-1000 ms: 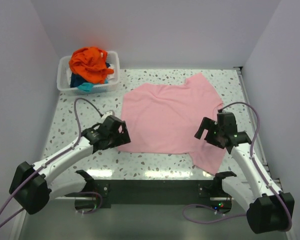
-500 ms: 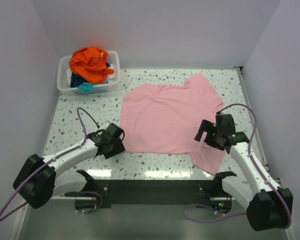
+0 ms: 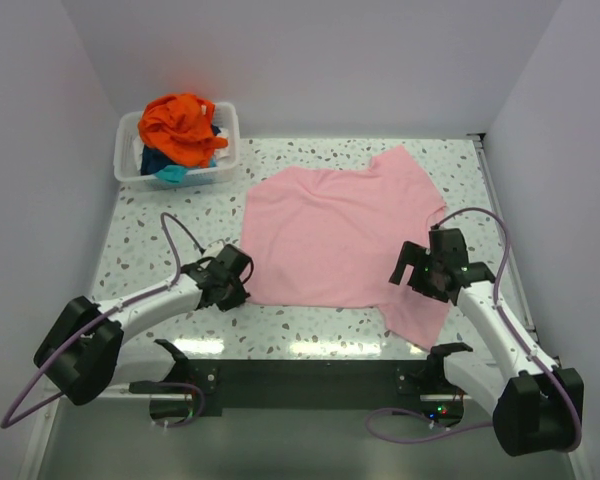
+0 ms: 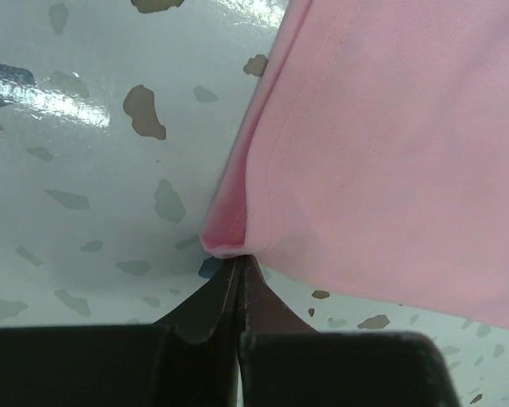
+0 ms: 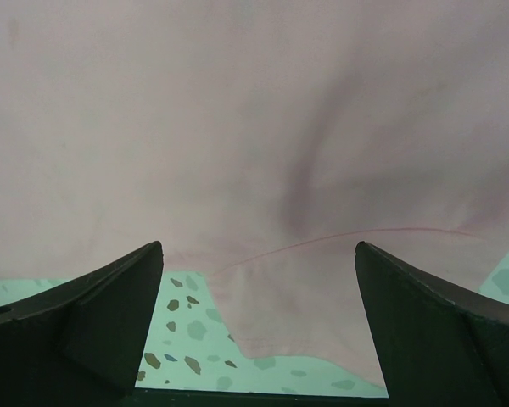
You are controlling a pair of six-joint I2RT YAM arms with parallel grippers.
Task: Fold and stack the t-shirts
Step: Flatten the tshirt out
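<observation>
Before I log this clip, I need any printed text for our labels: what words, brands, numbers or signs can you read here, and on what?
None can be read. The pink t-shirt shows plain cloth with no print or tag; the white bin shows no label from above.

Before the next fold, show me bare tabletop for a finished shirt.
Bare table: left, between white bin and pink t-shirt. A narrow strip along the near edge. Crowded: centre under the shirt, left claw pinching its near-left corner, right claw open over its right side.
</observation>
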